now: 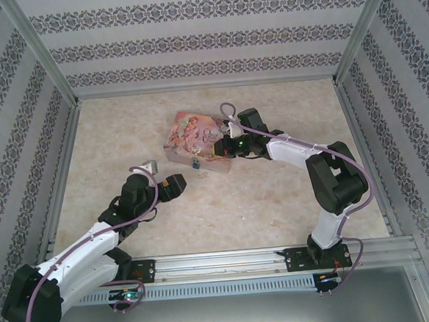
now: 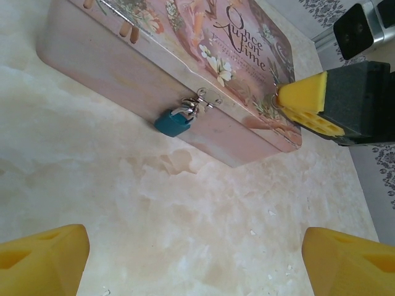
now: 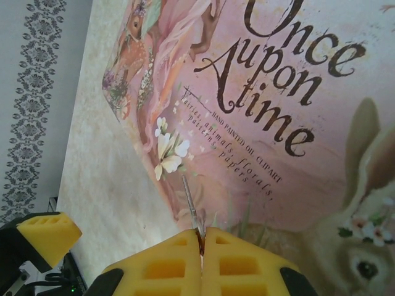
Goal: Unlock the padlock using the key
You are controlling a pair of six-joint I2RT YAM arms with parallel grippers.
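The right pincer (image 3: 202, 237), clamped on the thin silver key (image 3: 191, 206), hovers over the pink tin (image 1: 198, 136) at the centre of the surface (image 1: 277, 215), seemingly lining up on the teal padlock (image 2: 173, 123) hanging from the tin's near wall. The left pincer (image 1: 173, 186), gaping, faces the padlock, likely to steady it.

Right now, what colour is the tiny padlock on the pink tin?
The padlock is teal-blue with a silver shackle, clearest in the left wrist view.

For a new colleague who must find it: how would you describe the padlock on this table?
On the marble-patterned table lies a pink illustrated tin. On its front side wall, at the silver clasp, hangs the padlock: tiny, teal-blue, the only blue thing there.
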